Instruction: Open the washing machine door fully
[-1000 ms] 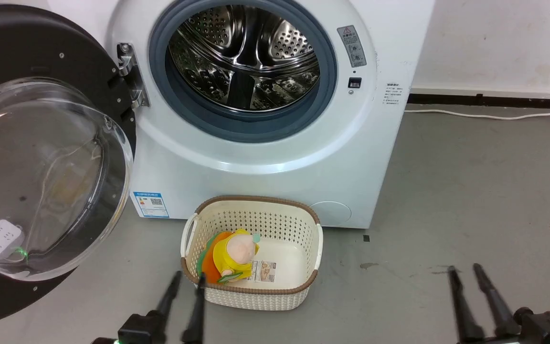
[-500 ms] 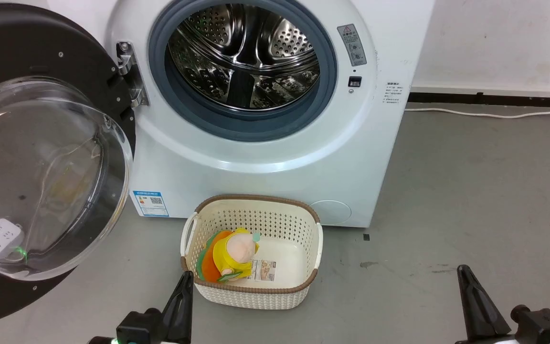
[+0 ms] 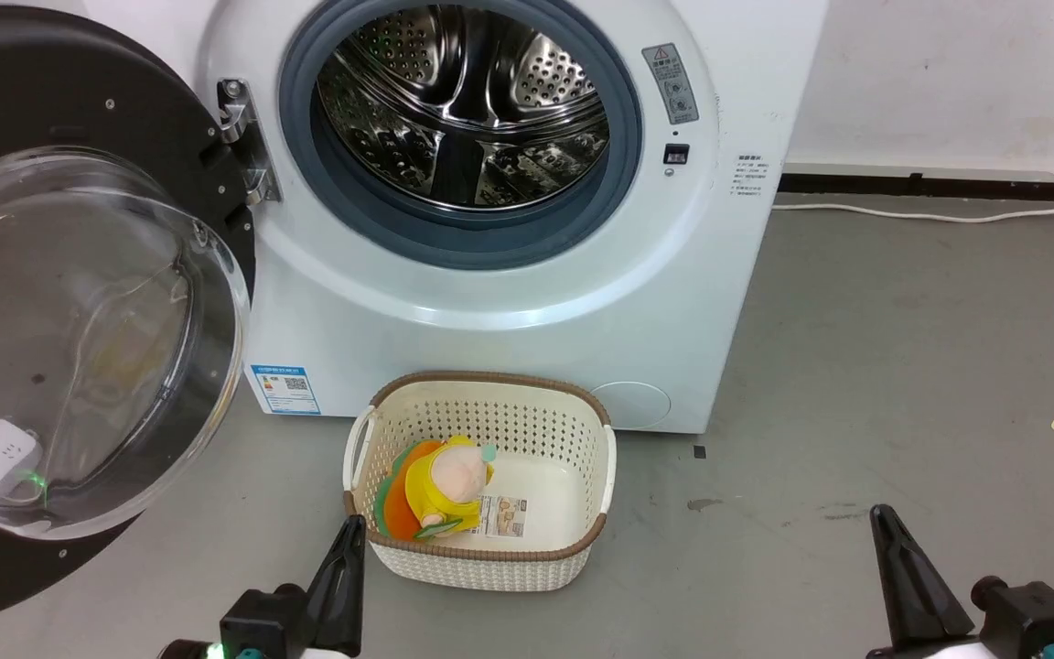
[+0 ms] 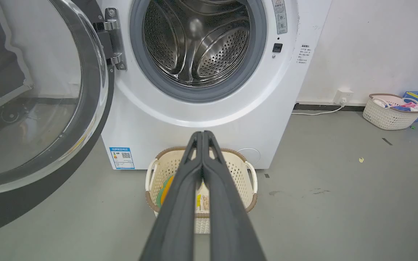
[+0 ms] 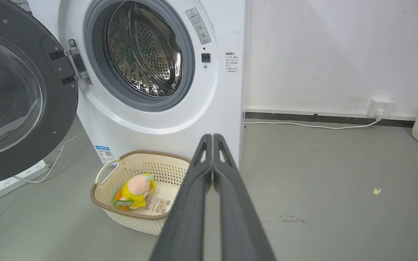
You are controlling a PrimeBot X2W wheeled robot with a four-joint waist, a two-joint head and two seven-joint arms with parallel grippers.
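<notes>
The washing machine door (image 3: 79,320) hangs wide open to my left of the washing machine (image 3: 490,302), carried on the metal hinge (image 3: 239,137) at the left edge of the opening. It has swung far enough that the steel drum (image 3: 463,101) and its grey rubber ring are fully exposed. I judge it open past square to the machine's front, because I see its inner face broadly and not edge-on. That leaves the task done or close to it. Being a round disc, the door has no real long axis. Its flat plane stands upright, and the clear glass bowl in its middle bulges out toward me and a little to my right, away from the wall behind it. My left gripper (image 3: 353,540) sits low, just beside the near left corner of the cream basket (image 3: 490,567), its two fingers pressed together on nothing. My right gripper (image 3: 884,526) is low over the bare grey floor (image 3: 856,366) at my right, likewise pinched together and empty. Both point forward and are well apart from the door, which I read as a resting pose, since nothing needs gripping just now. The basket stands on the floor against the machine's foot, under the opening, with a yellow soft toy (image 3: 440,485) inside, probably placed there for loading.
</notes>
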